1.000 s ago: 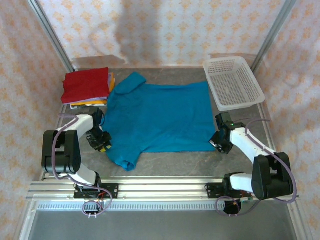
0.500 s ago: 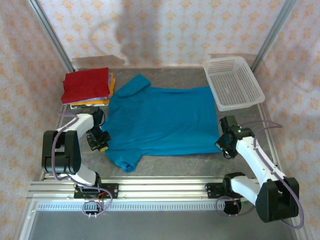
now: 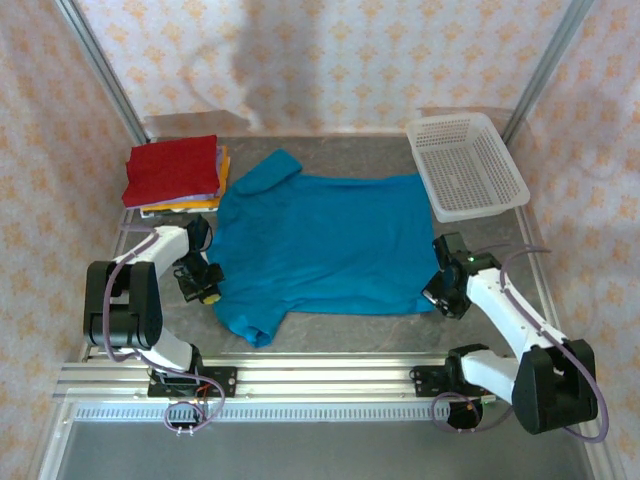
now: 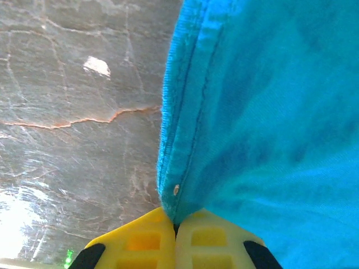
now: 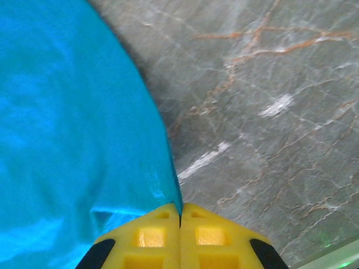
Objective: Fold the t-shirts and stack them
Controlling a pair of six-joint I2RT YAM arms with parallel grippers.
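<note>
Now | blue shirt [image 3: 320, 240]: soft, light, floppy | left gripper [image 4: 175, 220] clamped on stitched edge | right gripper [image 5: 180, 212] clamped on hem corner

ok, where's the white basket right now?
In the top view the white basket sits at the far right corner of the table, just right of the teal shirt and beyond the right gripper.

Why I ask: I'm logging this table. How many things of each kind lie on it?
Teal t-shirt, spread flat: 1
Pile of folded shirts, red on top: 1
White basket: 1
Total: 3
</note>
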